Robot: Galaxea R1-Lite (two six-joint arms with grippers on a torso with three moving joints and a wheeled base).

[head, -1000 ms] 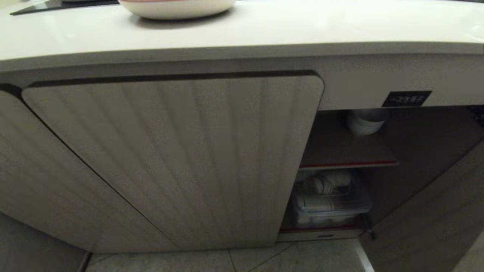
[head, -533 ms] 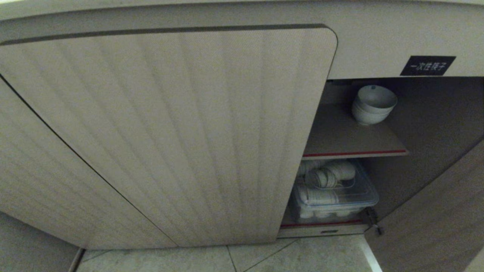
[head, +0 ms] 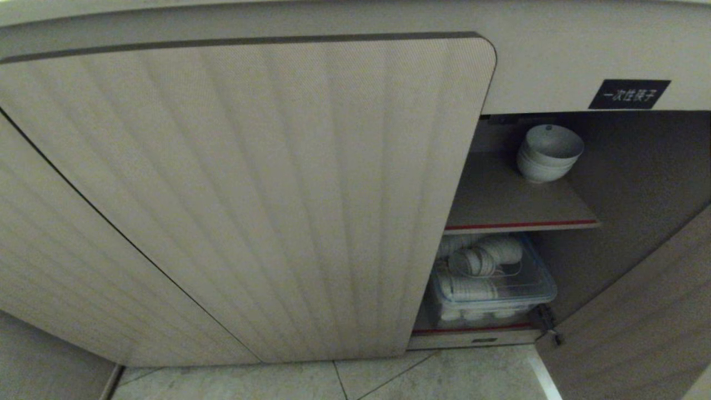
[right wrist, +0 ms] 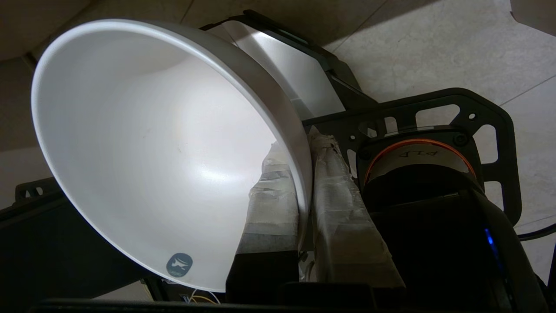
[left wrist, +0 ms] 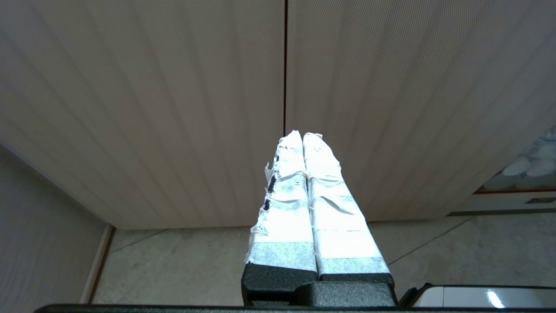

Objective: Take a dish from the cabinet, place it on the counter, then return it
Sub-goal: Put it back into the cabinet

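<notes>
Closest to you, the right gripper (right wrist: 299, 174) has its taped fingers (right wrist: 269, 204) clamped on the rim of the dish (right wrist: 143, 143), one finger inside the white bowl and the other against its outer wall. The dish is tilted, its open mouth turned toward the wrist camera, with a small round sticker (right wrist: 179, 264) on the inside near the rim. Below it you can see the robot's dark base frame (right wrist: 434, 113) and the tiled floor (right wrist: 434, 48).

The left gripper (left wrist: 302, 139) hangs empty, its taped fingers (left wrist: 323, 182) pressed together, pointing at the seam between two ribbed doors, above the floor (left wrist: 182, 261).

Neither arm shows in the head view. There, the cabinet (head: 250, 183) fills most of the picture, its ribbed door (head: 289, 194) closed on the left and the compartment on the right standing open. A stack of white bowls (head: 549, 153) sits at the back of the red-edged shelf (head: 516, 205). Under that shelf, a clear plastic bin (head: 491, 289) holds more white crockery. A black label (head: 629, 93) with white characters is fixed above the opening. Only the underside edge of the worktop (head: 355, 11) shows along the top.
</notes>
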